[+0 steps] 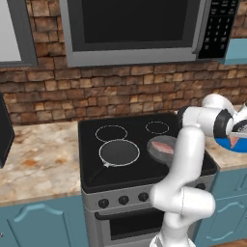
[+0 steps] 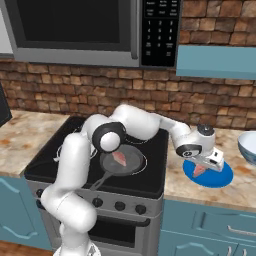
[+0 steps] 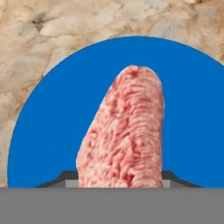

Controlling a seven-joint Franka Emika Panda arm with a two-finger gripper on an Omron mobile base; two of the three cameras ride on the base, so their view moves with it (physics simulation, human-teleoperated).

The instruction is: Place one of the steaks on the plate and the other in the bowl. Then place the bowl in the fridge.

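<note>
My gripper (image 2: 202,167) is shut on one steak (image 3: 124,131), a pinkish slab that hangs from the fingers (image 3: 65,177) over the blue plate (image 3: 48,131). Whether its lower end touches the plate (image 2: 220,176) I cannot tell. The other steak (image 2: 120,158) lies in the dark frying pan (image 2: 132,162) on the stove. In the left base view that steak (image 1: 163,146) is just left of my forearm, and the plate (image 1: 226,144) peeks out behind the wrist. The white bowl (image 2: 248,145) stands on the counter right of the plate, cut by the picture's edge.
The black stove (image 1: 96,178) has knobs along its front. A microwave (image 1: 135,29) hangs above it against the brick wall. Marble counter (image 1: 38,159) extends to the left. At the far left a black edge (image 1: 4,130) shows; I cannot tell whether it is the fridge.
</note>
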